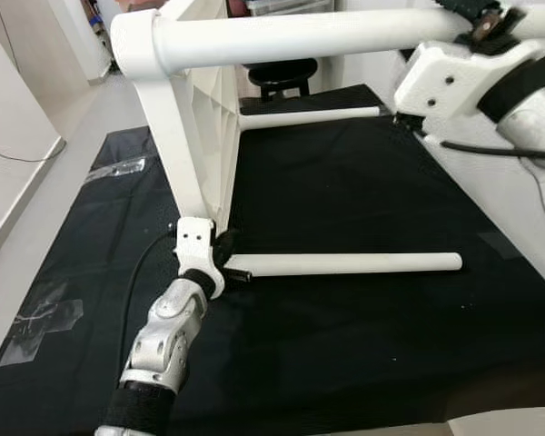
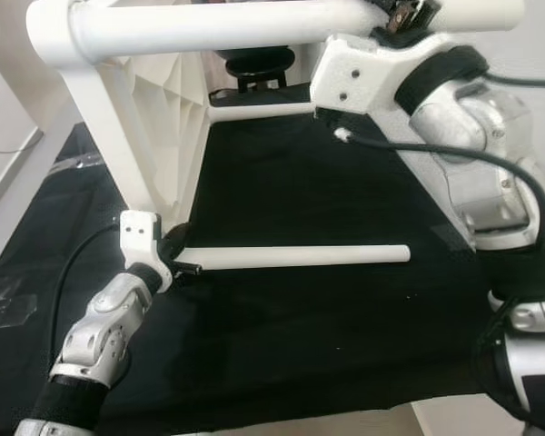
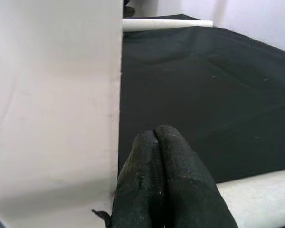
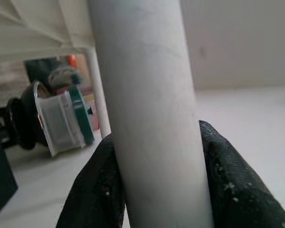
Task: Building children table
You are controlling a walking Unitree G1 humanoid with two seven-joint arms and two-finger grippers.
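Right gripper (image 4: pixel 156 190) clamps the upper leg (image 1: pixel 327 36) of the sideways table (image 1: pixel 204 118); left gripper (image 3: pixel 164 180), pinched empty, touches the lower leg (image 1: pixel 354 263).

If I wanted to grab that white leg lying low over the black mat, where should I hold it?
Probably near the free end of the lower leg. It sticks out level from the table top, which stands on its edge, with open black mat around it. Come from above, fingers either side of the round tube. The left gripper already crowds its base.
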